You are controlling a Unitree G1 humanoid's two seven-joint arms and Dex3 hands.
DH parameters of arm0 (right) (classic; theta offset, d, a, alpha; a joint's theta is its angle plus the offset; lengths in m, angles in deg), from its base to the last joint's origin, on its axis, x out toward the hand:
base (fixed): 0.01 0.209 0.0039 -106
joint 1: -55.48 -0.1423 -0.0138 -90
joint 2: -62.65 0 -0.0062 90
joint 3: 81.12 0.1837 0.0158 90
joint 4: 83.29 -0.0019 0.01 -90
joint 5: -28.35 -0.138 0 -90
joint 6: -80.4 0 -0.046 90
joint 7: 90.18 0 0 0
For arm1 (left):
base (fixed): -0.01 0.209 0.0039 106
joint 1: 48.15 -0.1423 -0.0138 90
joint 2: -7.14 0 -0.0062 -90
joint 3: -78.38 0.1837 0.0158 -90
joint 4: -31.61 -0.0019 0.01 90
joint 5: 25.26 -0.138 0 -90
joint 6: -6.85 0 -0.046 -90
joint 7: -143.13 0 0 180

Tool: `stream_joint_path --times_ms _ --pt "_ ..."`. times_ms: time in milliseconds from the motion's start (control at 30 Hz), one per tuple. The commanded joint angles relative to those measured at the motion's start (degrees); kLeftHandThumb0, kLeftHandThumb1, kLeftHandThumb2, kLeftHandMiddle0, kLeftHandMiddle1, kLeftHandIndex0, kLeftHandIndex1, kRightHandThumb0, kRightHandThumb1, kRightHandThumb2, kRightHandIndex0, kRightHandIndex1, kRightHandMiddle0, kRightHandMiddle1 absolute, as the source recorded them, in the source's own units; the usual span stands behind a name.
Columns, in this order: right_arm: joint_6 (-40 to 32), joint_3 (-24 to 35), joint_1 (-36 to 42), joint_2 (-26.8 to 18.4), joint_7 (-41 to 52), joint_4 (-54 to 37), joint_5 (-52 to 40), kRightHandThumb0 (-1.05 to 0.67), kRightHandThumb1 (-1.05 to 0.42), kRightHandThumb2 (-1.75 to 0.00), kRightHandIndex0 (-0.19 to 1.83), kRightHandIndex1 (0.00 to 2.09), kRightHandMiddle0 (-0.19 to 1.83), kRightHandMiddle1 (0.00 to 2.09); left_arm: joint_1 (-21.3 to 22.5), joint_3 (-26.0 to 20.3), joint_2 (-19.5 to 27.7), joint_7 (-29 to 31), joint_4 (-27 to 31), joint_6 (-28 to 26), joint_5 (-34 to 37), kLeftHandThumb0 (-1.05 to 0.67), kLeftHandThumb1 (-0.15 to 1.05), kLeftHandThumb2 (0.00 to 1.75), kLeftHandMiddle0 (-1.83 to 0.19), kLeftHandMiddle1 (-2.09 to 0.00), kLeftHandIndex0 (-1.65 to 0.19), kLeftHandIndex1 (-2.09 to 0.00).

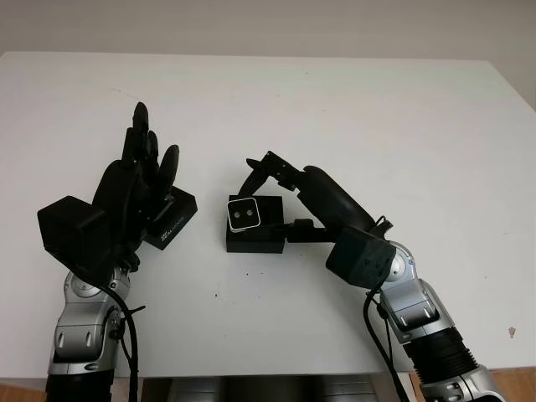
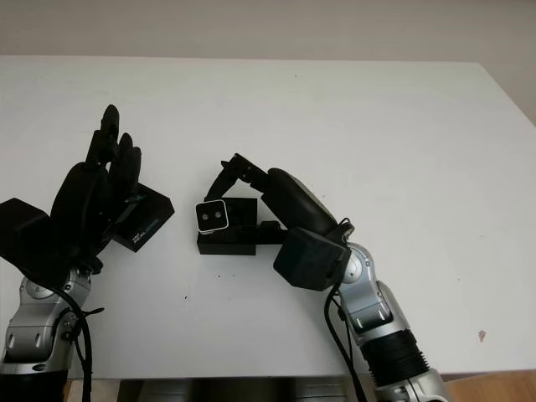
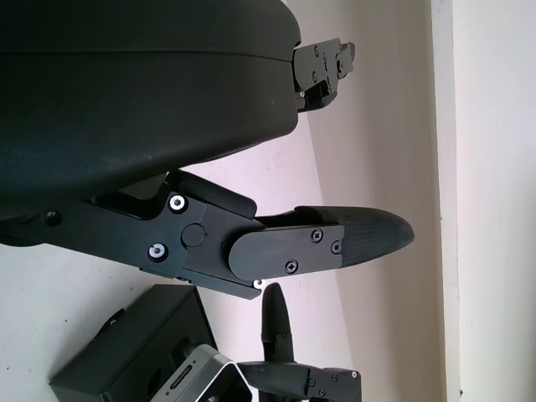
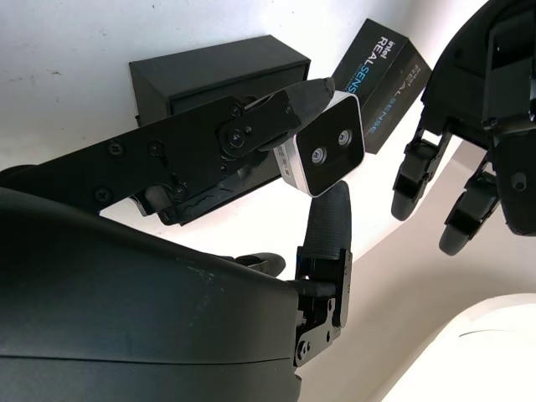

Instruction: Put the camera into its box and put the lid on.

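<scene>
We pinch the camera (image 1: 244,215) in our right hand (image 1: 280,180) over the box (image 1: 255,230); lower it squarely. Our left hand (image 1: 134,188), open, hovers above the lid (image 1: 172,219) at nine o'clock.

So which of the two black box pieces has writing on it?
The black lid lying under the left hand; white lettering runs along its side. The plain black box beside it has none, with the silver camera at its edge in the right hand.

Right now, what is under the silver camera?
The camera, gripped by the right hand, is over the open black box. The box's inside is not fully covered by the camera. The left hand, open, hovers over the lid.
</scene>
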Motion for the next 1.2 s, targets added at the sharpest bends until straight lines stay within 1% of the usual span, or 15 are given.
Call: stream_joint_path --times_ms 0,67,167,367,433,733,1167 --pt "-1.0 0.6 -0.2 0.6 -0.4 0.4 -0.5 -0.36 -1.03 -0.06 0.33 0.07 0.22 1.68 -0.5 0.1 -0.1 0.1 0.1 0.3 0.3 -0.73 1.05 0.47 0.19 0.00 0.19 0.00" --pt "-2.7 0.9 -0.5 0.8 -0.3 0.7 -0.7 -0.37 -1.03 -0.06 0.33 0.07 0.20 1.68 -0.5 0.1 0.0 0.2 0.0 0.3 0.2 -0.73 1.05 0.47 0.19 0.00 0.19 0.00" --pt "-7.6 1.7 -1.2 1.6 -0.6 0.8 -1.3 -0.38 -1.03 -0.05 0.33 0.07 0.19 1.66 -0.4 0.1 -0.2 -0.1 0.1 0.2 0.2 -0.73 1.05 0.47 0.19 0.00 0.19 0.00" --pt "-15.0 2.7 -0.7 3.6 -2.0 -1.6 -1.9 -0.40 -1.02 -0.05 0.34 0.08 0.20 1.64 -0.4 0.2 -0.1 0.1 -0.1 0.5 0.1 -0.72 1.05 0.48 0.19 0.00 0.19 0.00" --pt "-16.5 2.8 -0.3 4.2 -2.6 -2.4 -2.0 -0.41 -1.01 -0.05 0.35 0.08 0.21 1.64 -0.3 0.2 0.0 0.3 -0.4 0.8 0.1 -0.70 1.05 0.49 0.19 0.00 0.19 0.00" --pt "-20.3 2.7 1.8 5.6 -4.5 -6.5 -2.0 -0.41 -1.02 -0.05 0.35 0.08 0.19 1.67 -0.2 0.4 -0.3 -0.2 -0.3 0.3 -0.1 -0.73 1.05 0.48 0.19 0.00 0.19 0.00" --pt "-22.2 2.0 2.6 4.6 -1.5 -8.5 -2.2 -0.41 -1.02 -0.05 0.35 0.07 0.17 1.66 -0.5 0.5 -0.4 -0.5 0.1 0.1 0.0 -0.73 1.05 0.47 0.19 0.00 0.19 0.00"
